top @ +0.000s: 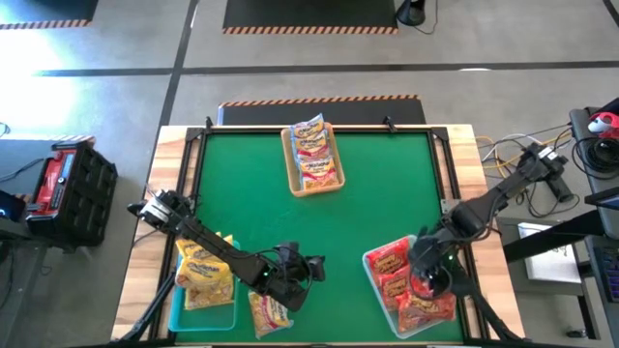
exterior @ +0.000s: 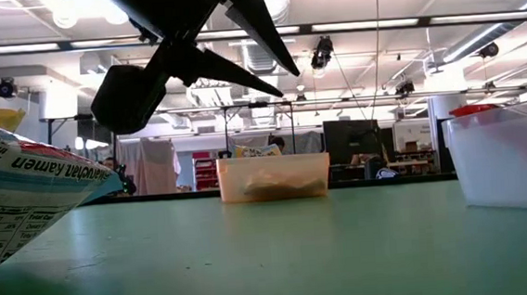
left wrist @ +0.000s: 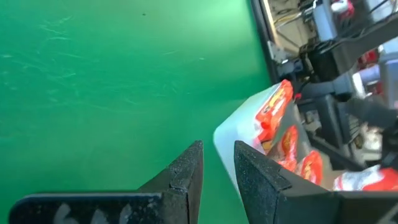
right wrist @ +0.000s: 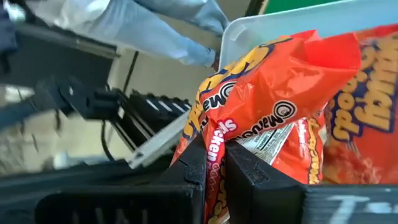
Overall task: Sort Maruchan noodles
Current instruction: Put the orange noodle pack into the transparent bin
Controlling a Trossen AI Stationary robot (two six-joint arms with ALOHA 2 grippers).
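My right gripper [top: 430, 280] [right wrist: 214, 158] hangs over the translucent tray [top: 372, 290] at the table's near right and is shut on a red Maruchan packet [right wrist: 273, 93]. More red packets [top: 392, 266] lie in that tray. My left gripper [top: 314, 263] [left wrist: 217, 155] [exterior: 273, 77] hovers open and empty above the green mat near the near edge. A yellow-and-white packet [top: 269, 311] [exterior: 25, 197] lies flat on the mat just beside it. Yellow packets [top: 203, 271] fill the teal tray [top: 205, 317] at near left. Silvery-white packets [top: 314, 150] sit in the tan tray [top: 290, 169] at the far middle. My right gripper pinches the red packet between its two fingers at a crumpled fold of the wrapper [right wrist: 214, 140], coming from above and pointing down. The wrapper bunches up toward the fingers, and the rest of the packet spreads over the other red packets in the tray.
Bare green mat [top: 387, 203] stretches across the middle of the table between the three trays. A raised dark frame [top: 445, 174] borders the mat. Cables and gear [top: 571, 164] lie beyond the table's right side, and a black and red case [top: 63, 179] stands off to the left.
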